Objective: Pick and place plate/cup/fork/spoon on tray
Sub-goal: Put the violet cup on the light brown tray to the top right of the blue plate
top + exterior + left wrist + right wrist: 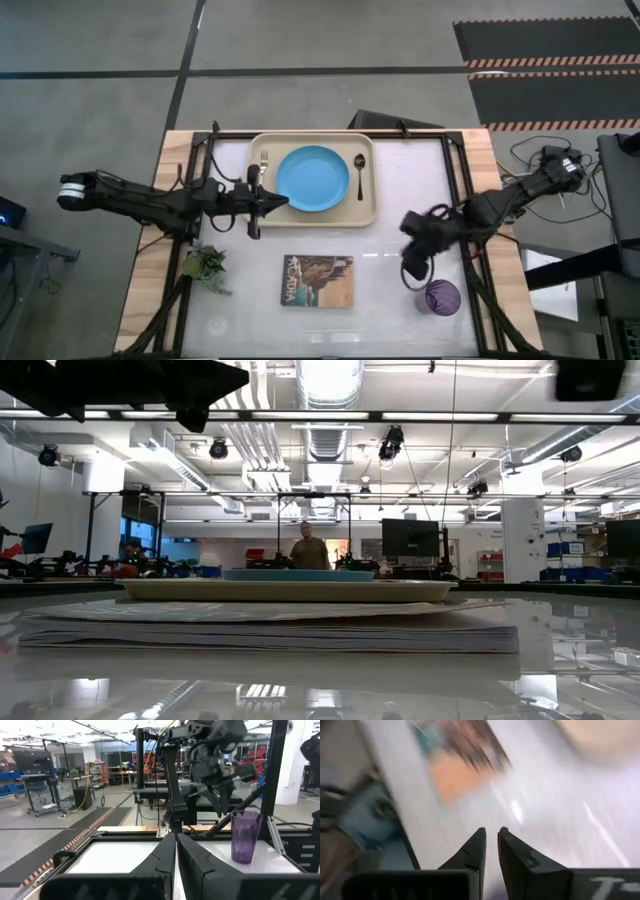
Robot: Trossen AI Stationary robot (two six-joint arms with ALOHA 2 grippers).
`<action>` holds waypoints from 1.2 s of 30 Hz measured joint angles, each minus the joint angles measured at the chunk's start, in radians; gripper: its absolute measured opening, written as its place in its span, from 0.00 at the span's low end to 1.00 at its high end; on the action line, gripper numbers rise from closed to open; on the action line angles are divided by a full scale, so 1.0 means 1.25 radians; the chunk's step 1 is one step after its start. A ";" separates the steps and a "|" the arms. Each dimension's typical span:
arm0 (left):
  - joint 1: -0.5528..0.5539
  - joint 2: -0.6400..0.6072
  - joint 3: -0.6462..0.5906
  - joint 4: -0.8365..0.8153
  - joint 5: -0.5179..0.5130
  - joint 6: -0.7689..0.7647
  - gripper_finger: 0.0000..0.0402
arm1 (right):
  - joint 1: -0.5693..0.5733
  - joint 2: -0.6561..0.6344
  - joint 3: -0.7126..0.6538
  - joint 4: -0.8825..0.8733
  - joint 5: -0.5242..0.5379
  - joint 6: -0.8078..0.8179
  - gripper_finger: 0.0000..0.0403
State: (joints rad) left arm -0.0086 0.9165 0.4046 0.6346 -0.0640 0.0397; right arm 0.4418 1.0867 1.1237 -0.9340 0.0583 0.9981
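Note:
The beige tray (372,205) lies at the table's far middle. On it are the light-blue plate (313,178), the fork (264,162) to the plate's left and the dark spoon (361,175) to its right. The purple cup (441,297) stands upright on the table at the near right and also shows in the left wrist view (245,836). My left gripper (262,204) is shut and empty at the tray's near left corner. My right gripper (411,268) is just left of the cup and above the table. Its fingers (491,837) are almost together and hold nothing.
A picture-covered book (318,280) lies on the table in front of the tray. A small green plant (205,265) sits at the near left. Dark frame rails run along the table's left and right sides. A person (307,550) stands far off in the room.

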 joint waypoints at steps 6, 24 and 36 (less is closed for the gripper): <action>0.000 0.005 0.000 -0.002 0.000 -0.004 0.00 | 0.108 0.071 0.107 -0.256 -0.054 0.281 0.09; 0.000 0.007 0.000 0.000 -0.001 0.003 0.00 | 0.277 0.280 0.287 -0.283 -0.121 0.525 0.09; 0.000 0.008 0.000 -0.001 -0.001 0.016 0.00 | 0.319 0.299 0.304 -0.297 -0.179 0.715 0.32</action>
State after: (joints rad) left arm -0.0082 0.9268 0.4046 0.6338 -0.0658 0.0597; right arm 0.8403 1.4601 1.5036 -1.3054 -0.1651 1.8924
